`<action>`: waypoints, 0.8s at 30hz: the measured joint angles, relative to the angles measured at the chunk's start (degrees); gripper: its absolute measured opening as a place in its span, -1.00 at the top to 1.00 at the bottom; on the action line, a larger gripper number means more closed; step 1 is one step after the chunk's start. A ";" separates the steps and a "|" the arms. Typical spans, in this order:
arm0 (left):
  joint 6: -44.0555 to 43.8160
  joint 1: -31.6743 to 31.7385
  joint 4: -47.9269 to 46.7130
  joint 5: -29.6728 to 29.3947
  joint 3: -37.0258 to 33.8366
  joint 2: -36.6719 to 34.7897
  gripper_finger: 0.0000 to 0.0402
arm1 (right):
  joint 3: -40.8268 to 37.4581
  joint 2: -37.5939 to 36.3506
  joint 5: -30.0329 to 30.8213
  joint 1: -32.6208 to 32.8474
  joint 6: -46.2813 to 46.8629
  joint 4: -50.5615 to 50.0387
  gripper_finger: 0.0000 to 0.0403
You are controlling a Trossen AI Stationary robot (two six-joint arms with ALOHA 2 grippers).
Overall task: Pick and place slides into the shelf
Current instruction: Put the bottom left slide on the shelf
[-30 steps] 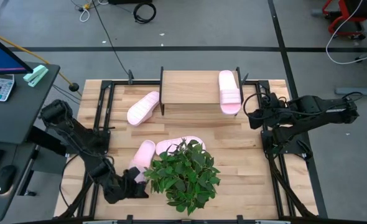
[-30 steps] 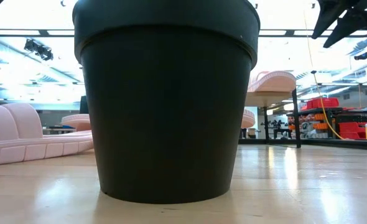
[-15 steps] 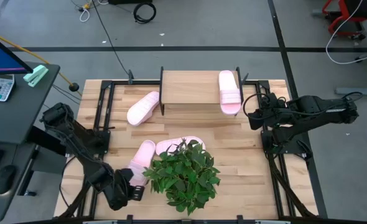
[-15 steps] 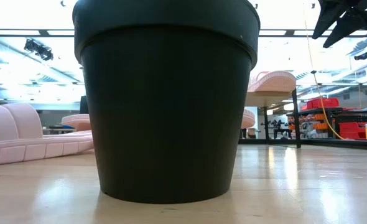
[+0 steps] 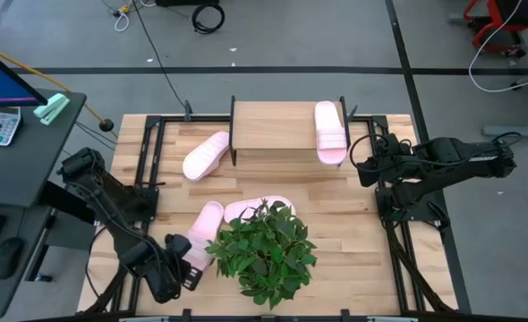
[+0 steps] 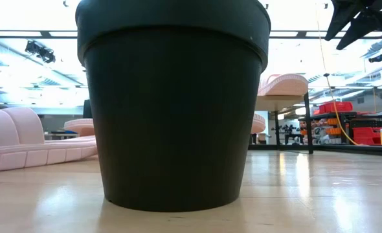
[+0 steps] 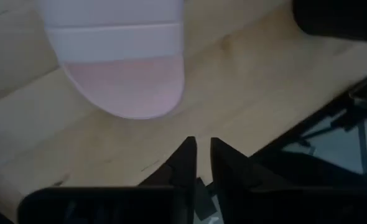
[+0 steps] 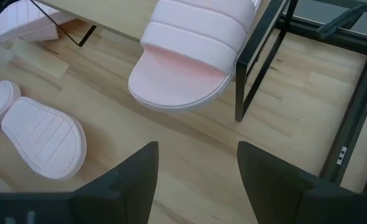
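Observation:
The shelf (image 5: pixel 277 125) stands at the table's far side with one pink slide (image 5: pixel 330 131) on its right end, the slide's near end overhanging the plank (image 8: pixel 183 65). Another slide (image 5: pixel 206 155) lies on the table left of the shelf. Two more slides (image 5: pixel 205 231) (image 5: pixel 251 210) lie by the potted plant, one left of it and one just beyond it. My left gripper (image 5: pixel 189 266) hangs over the table just short of the left slide's near end (image 7: pixel 126 84), its fingers (image 7: pixel 199 158) pointing down and a narrow gap apart, touching nothing. My right gripper (image 8: pixel 196 180) waits open right of the shelf.
A leafy plant (image 5: pixel 266 252) in a big black pot (image 6: pixel 171 103) stands at the table's near middle, close beside my left gripper and the two slides. Black metal frames (image 5: pixel 148 170) (image 5: pixel 398 215) run along the table's left and right sides.
My left gripper has shifted a little beside the plant and tipped from nearly level to pointing steeply down, its wrist rolling as it went. The slides, the shelf and my right arm have kept still.

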 joint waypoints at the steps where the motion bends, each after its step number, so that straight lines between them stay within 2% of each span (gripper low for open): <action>1: 1.61 0.00 0.30 0.00 0.00 0.00 0.68 | 0.00 0.00 0.00 0.00 0.00 0.00 -0.11; 8: 12.83 0.28 0.17 -0.02 0.00 1.50 0.29 | 0.02 0.02 0.01 0.00 0.09 1.14 -0.11; 11: 14.66 0.31 0.23 0.18 0.00 3.44 0.12 | 0.02 0.08 0.00 -0.01 0.13 1.18 -0.11; 13: 14.86 0.34 0.27 1.57 0.00 5.22 0.07 | 0.02 0.09 -0.02 0.00 0.15 1.18 -0.11; 18: 17.31 0.55 0.19 5.10 2.07 9.60 0.18 | 0.02 0.09 -0.09 0.00 0.15 1.24 -0.11; 21: 22.08 0.68 -2.82 4.65 7.81 12.61 0.33 | 0.02 0.09 -0.11 0.00 0.13 1.31 -0.11; 24: 28.21 1.28 -10.04 4.59 15.83 16.99 0.47 | 0.02 0.09 -0.13 0.00 0.11 1.33 -0.11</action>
